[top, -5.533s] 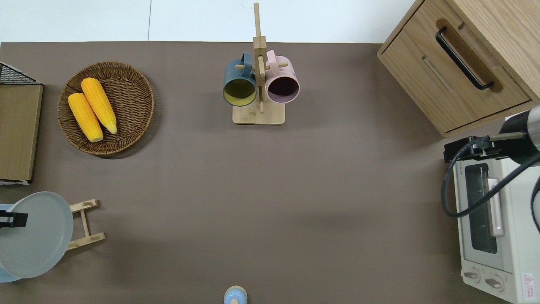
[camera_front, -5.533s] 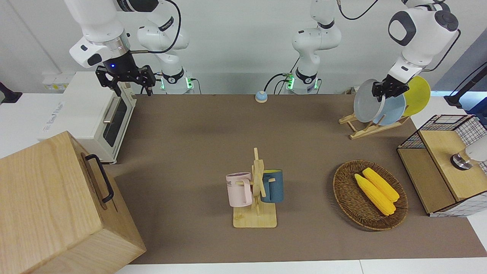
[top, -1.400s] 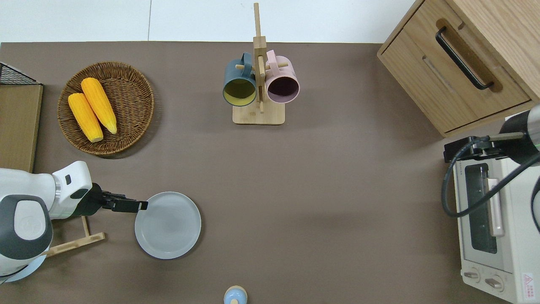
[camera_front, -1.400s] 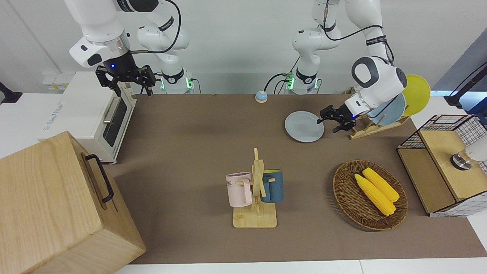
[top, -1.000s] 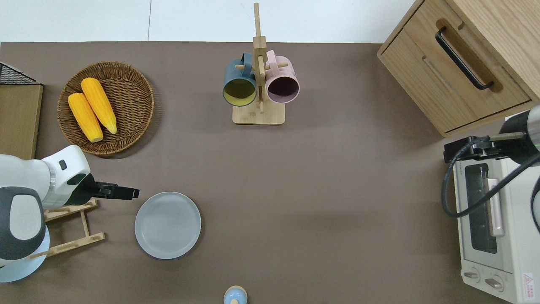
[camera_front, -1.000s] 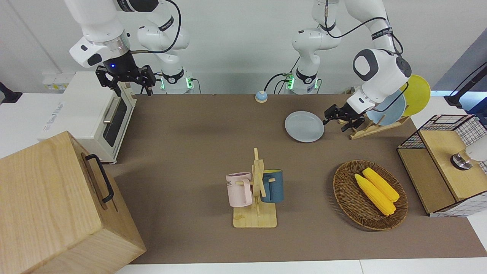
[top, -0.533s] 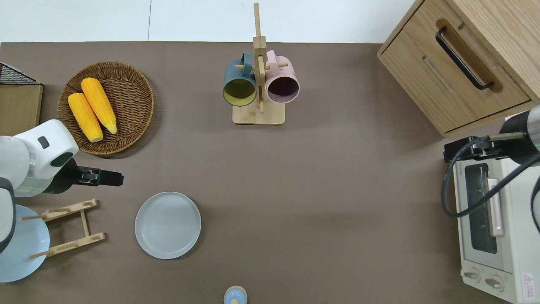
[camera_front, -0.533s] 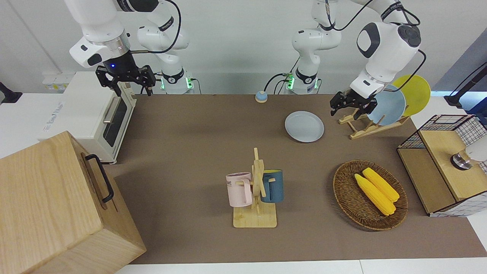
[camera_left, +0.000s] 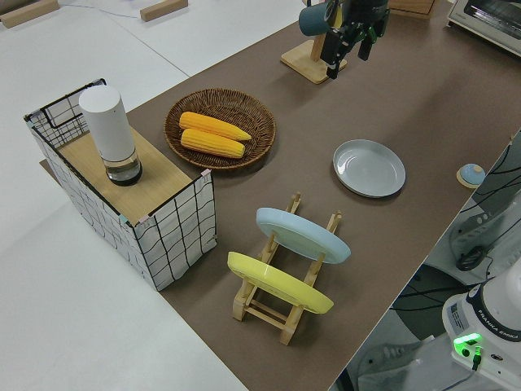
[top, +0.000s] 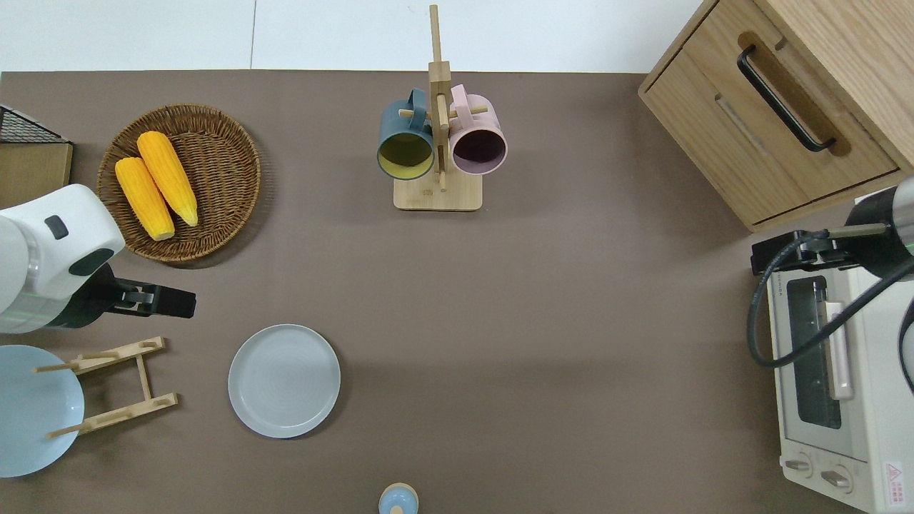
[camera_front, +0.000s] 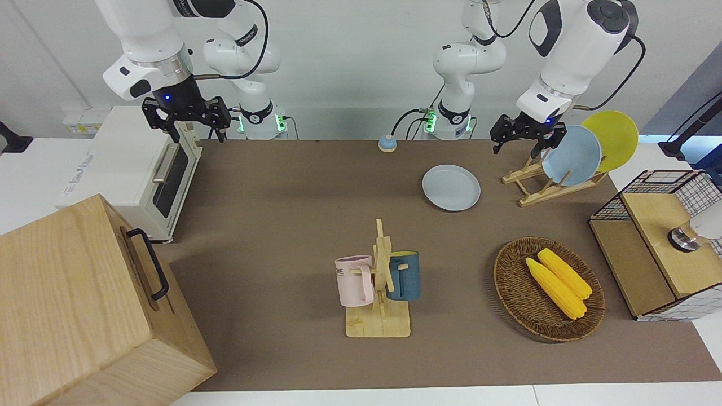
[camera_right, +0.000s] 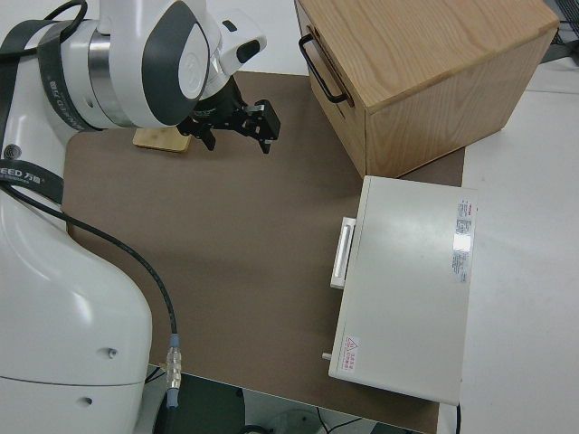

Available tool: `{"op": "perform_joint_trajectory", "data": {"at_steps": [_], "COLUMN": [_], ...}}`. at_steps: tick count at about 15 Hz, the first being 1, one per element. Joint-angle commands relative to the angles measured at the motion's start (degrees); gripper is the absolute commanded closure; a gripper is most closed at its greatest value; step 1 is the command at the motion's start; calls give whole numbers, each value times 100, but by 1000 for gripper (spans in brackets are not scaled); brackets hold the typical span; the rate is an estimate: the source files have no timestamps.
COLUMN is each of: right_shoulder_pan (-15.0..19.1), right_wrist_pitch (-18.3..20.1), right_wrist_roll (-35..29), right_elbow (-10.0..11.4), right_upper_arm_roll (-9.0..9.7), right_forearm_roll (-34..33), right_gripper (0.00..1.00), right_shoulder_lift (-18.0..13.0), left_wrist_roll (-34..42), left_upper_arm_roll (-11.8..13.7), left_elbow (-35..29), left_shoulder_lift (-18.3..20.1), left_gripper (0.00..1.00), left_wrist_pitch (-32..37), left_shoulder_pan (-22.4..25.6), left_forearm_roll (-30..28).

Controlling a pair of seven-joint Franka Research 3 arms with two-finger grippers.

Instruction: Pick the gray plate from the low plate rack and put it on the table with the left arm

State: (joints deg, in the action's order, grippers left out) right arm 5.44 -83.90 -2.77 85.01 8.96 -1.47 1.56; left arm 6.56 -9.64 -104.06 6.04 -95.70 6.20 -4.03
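Note:
The gray plate (camera_front: 451, 188) lies flat on the table (camera_front: 293, 214), beside the low plate rack (camera_front: 542, 189) on the side toward the right arm's end. It also shows in the overhead view (top: 284, 380) and the left side view (camera_left: 369, 168). The rack (top: 114, 385) holds a light blue plate (camera_front: 571, 155) and a yellow plate (camera_front: 612, 138). My left gripper (camera_front: 514, 142) is open and empty, up in the air. In the overhead view the left gripper (top: 182, 303) is over bare table between the rack and the basket, apart from the gray plate. My right gripper (camera_front: 186, 121) is parked and open.
A wicker basket (camera_front: 502, 276) with two corn cobs stands farther from the robots than the rack. A mug stand (camera_front: 381, 287) with a pink and a blue mug is mid-table. A wire crate (camera_front: 660, 242), a toaster oven (camera_front: 135, 163), a wooden cabinet (camera_front: 84, 304) and a bell (camera_front: 387, 143) stand around the edges.
The left gripper carried the gray plate from the rack to the table and let go. In the last second it rose and drew away from the plate toward the basket.

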Motion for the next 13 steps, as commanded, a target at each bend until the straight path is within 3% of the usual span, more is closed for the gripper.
{"op": "perform_joint_trajectory", "data": {"at_steps": [1, 4, 13], "right_shoulder_pan": [-43, -43, -43], "right_wrist_pitch": [5, 5, 5], "right_wrist_roll": [-22, -22, -22], "right_elbow": [-37, -37, -37], "right_upper_arm_roll": [-34, -34, -34], "right_forearm_roll": [15, 15, 15], "right_gripper": [17, 17, 17], "right_shoulder_lift": [2, 2, 2], "left_wrist_roll": [55, 477, 469], "left_upper_arm_roll": [-12, -29, -21], "left_elbow": [114, 44, -9], "left_shoulder_lift": [-60, -60, -60], "left_gripper": [5, 2, 0], "left_wrist_pitch": [166, -61, -177], "left_shoulder_pan": [-40, -49, -40], "left_forearm_roll": [174, 272, 298]}}
